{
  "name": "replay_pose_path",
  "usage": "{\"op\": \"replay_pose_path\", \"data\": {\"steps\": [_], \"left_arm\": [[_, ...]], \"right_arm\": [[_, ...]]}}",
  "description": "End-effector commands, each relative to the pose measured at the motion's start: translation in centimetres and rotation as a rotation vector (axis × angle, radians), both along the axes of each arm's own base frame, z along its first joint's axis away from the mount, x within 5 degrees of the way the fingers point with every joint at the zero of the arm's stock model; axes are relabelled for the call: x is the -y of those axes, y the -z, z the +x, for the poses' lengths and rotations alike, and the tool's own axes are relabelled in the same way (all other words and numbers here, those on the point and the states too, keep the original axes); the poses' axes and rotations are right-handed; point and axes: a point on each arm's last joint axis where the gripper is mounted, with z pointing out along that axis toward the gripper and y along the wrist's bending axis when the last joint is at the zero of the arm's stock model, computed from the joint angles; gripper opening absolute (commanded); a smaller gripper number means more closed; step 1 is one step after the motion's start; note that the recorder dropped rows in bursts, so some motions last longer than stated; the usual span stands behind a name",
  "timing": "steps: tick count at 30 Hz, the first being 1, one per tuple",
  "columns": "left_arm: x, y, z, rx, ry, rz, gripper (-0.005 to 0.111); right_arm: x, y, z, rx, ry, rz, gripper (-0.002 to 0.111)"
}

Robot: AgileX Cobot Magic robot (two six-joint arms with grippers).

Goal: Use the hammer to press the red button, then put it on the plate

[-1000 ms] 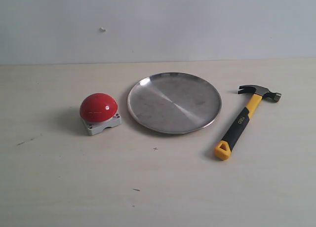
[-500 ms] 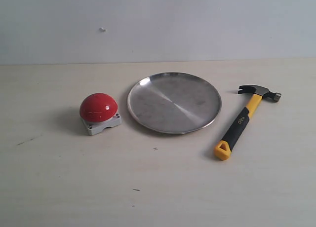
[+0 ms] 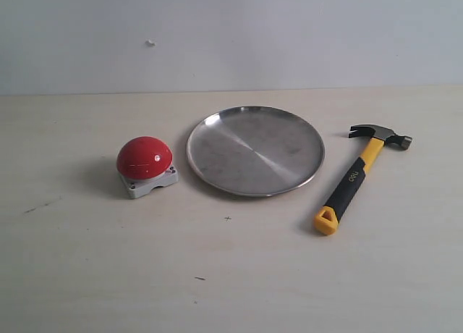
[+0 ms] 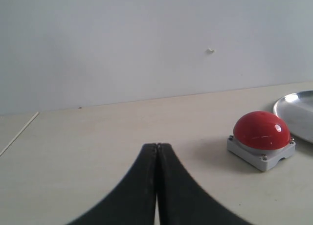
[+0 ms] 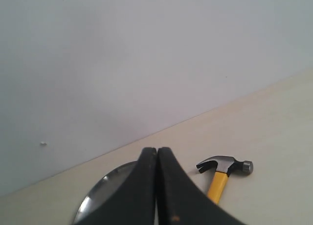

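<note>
The hammer (image 3: 354, 177) lies flat on the table at the right, dark head toward the back wall, yellow end toward the front. The silver plate (image 3: 255, 150) sits mid-table, holding nothing. The red button (image 3: 145, 158) on its grey base stands to the plate's left. Neither gripper shows in the exterior view. In the left wrist view my left gripper (image 4: 157, 146) is shut and holds nothing, with the red button (image 4: 261, 131) ahead and off to one side. My right gripper (image 5: 157, 150) is shut too, holding nothing, short of the hammer (image 5: 224, 172) and the plate (image 5: 102, 186).
The pale wooden table (image 3: 231, 275) ends at a plain light wall (image 3: 231, 36) behind. A table edge or seam (image 4: 18, 133) shows in the left wrist view. A few small dark marks dot the tabletop.
</note>
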Motion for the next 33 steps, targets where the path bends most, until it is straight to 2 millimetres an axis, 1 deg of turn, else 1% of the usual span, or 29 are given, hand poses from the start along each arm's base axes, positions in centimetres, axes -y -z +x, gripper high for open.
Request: {"op": "replay_pose_path", "data": {"steps": [1, 21, 25, 28, 29, 31, 33], "left_arm": [[0.0, -0.1, 0.0, 0.010, -0.002, -0.004, 0.001], [0.0, -0.1, 0.0, 0.010, -0.002, -0.004, 0.001], [0.0, -0.1, 0.0, 0.010, -0.002, -0.004, 0.001], [0.0, -0.1, 0.0, 0.010, -0.002, -0.004, 0.001], [0.0, -0.1, 0.0, 0.010, -0.002, -0.004, 0.001], [0.0, -0.1, 0.0, 0.010, -0.002, -0.004, 0.001], [0.0, -0.1, 0.0, 0.010, -0.002, -0.004, 0.001]], "right_arm": [[0.0, -0.3, 0.0, 0.007, -0.006, -0.008, 0.000], [0.0, -0.3, 0.0, 0.009, -0.005, -0.008, 0.000], [0.3, -1.2, 0.2, 0.104, 0.034, -0.003, 0.000], [0.7, -1.9, 0.6, 0.191, 0.085, 0.077, 0.000], [0.8, -2.0, 0.8, 0.210, 0.102, 0.136, 0.000], [0.8, -1.8, 1.3, 0.201, 0.127, 0.281, 0.000], [0.9, -1.3, 2.1, 0.172, 0.142, 0.351, 0.000]]}}
